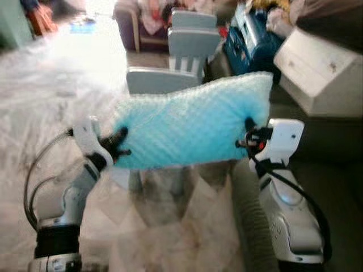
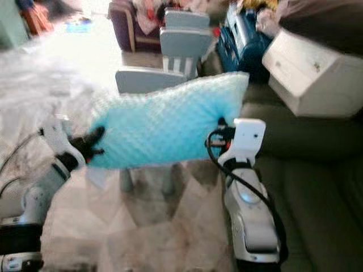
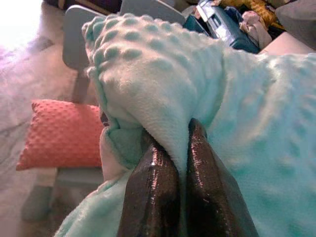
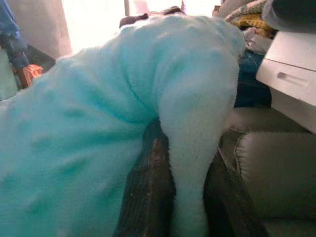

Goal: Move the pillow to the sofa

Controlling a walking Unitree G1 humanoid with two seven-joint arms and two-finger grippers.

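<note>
We are holding the light blue dotted pillow in the air between our two arms, stretched sideways, its right end tilted higher. Our left gripper is pinching the pillow's left edge, fingers clenched on a fold of the fabric. Our right gripper is grasping the right edge in the same way. The pillow is hanging in front of a small grey chair. A coral pillow is lying below it. The dark sofa is at our right, near the right arm.
</note>
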